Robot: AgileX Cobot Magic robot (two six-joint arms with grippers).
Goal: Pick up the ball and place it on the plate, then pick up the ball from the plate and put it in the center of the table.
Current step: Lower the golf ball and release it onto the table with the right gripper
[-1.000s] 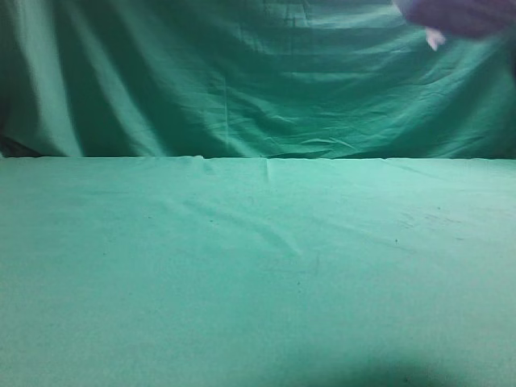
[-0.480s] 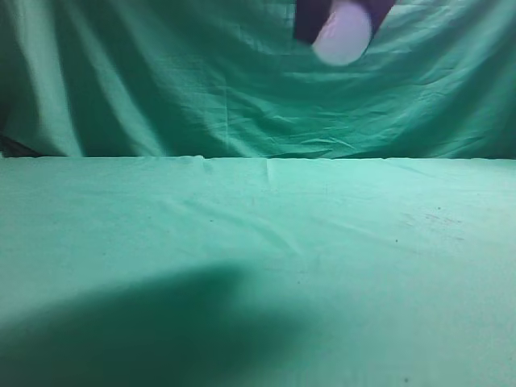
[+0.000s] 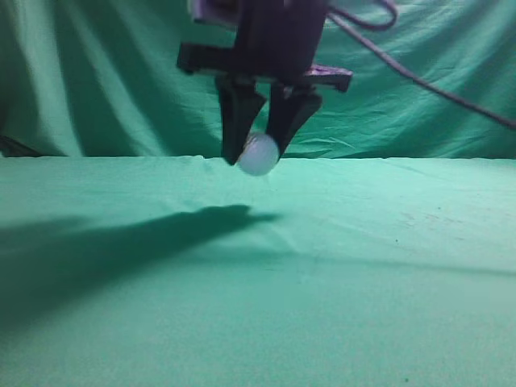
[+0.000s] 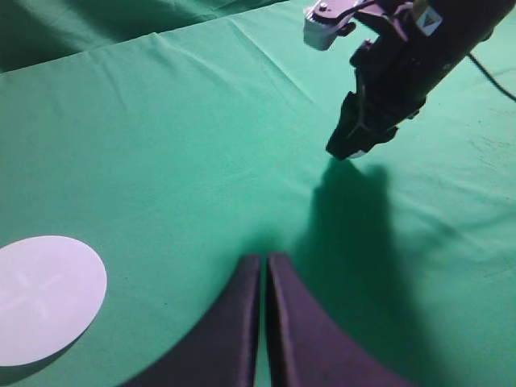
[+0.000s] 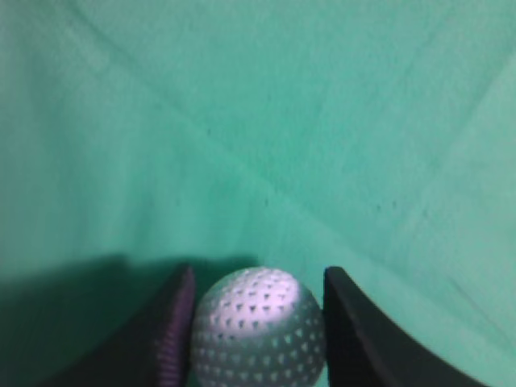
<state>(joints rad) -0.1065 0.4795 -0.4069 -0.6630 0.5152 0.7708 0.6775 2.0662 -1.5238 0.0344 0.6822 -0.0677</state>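
The white dimpled golf ball [image 3: 258, 155] is held between the two dark fingers of my right gripper [image 3: 258, 158], which hangs over the middle of the teal-green table [image 3: 379, 282]. In the right wrist view the ball [image 5: 258, 326] sits between the fingers of the right gripper [image 5: 258, 274], above the cloth. The white plate [image 4: 44, 298] lies flat on the cloth at the lower left of the left wrist view. My left gripper [image 4: 264, 260] is shut and empty, near the plate and apart from the right gripper [image 4: 352, 150].
A folded green curtain [image 3: 121, 81] hangs behind the table's far edge. A dark cable [image 3: 419, 76] trails from the right arm to the right. The arm casts a long shadow [image 3: 121, 242] across the left of the cloth.
My right gripper has come down from the upper right with the ball, moving left and lower to the middle of the view. Its shadow has spread across the cloth.
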